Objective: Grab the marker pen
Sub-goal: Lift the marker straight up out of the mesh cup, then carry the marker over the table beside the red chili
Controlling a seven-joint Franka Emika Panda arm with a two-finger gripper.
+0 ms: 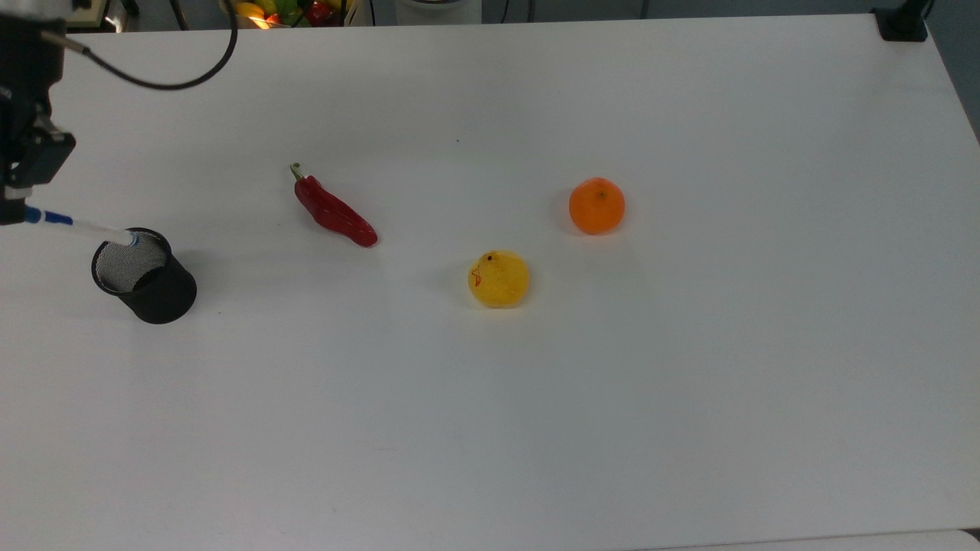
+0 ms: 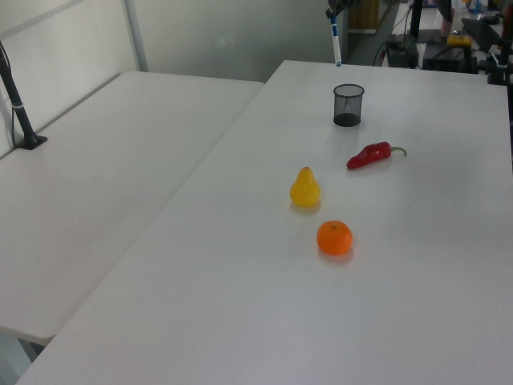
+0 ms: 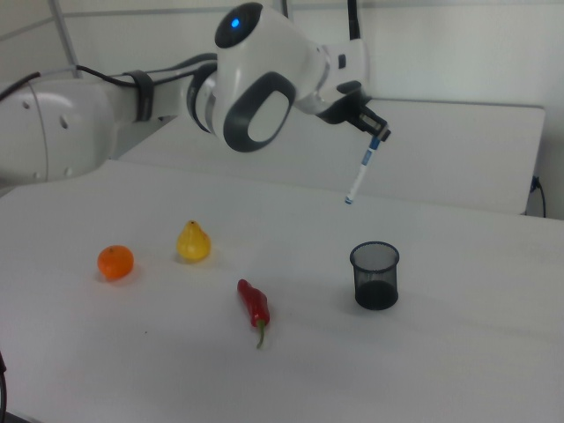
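The marker pen [image 3: 362,174] is held by its capped end in the pincer [image 3: 377,134], hanging tilted, clear above the black mesh cup [image 3: 375,275] on the counter [image 3: 458,352].

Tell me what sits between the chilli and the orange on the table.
In the right view, the yellow pear sits between the chilli and the orange; nothing else there.
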